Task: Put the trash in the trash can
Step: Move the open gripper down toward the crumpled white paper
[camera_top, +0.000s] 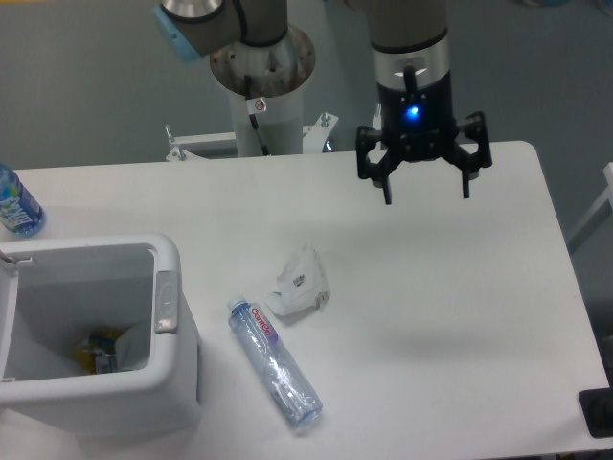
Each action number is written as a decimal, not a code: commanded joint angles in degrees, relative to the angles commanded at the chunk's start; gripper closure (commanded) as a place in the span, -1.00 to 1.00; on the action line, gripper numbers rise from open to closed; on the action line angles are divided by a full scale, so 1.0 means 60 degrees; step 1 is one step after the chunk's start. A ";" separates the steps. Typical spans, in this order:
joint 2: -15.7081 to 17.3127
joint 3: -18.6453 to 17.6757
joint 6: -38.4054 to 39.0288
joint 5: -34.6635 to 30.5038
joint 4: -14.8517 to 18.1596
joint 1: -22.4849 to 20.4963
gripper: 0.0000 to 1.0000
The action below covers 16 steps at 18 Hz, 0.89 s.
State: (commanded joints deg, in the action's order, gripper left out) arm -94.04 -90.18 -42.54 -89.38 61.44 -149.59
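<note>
A small white face mask (300, 283) with dark print lies on the white table, near the middle. A clear slim plastic bottle (273, 361) with a red-white label lies on its side just below and left of the mask. The large white trash can (115, 335) stands at the front left, its grey oval latch (167, 301) facing the bottle. My gripper (426, 195) hangs open and empty above the table's back right part, well apart from the mask and bottle.
A bottle with a blue label (17, 203) stands at the far left edge of the table. Some yellow and dark items (101, 351) lie inside the trash can. The arm's base column (263, 86) stands behind the table's back edge.
</note>
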 joint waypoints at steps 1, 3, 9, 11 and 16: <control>0.0000 -0.0044 0.0000 0.0000 -0.0029 0.0000 -1.00; 0.0029 -0.0335 0.0015 0.0029 -0.0117 0.0029 -1.00; 0.0117 -0.1374 0.0103 0.0044 -0.0963 0.0102 -1.00; 0.0073 -0.1713 0.0248 -0.0014 -0.1420 0.0132 -1.00; -0.0117 -0.2371 0.0557 0.0029 -0.1479 0.0410 -1.00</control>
State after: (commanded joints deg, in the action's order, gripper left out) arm -94.74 -104.40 -39.19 -89.21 52.56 -147.13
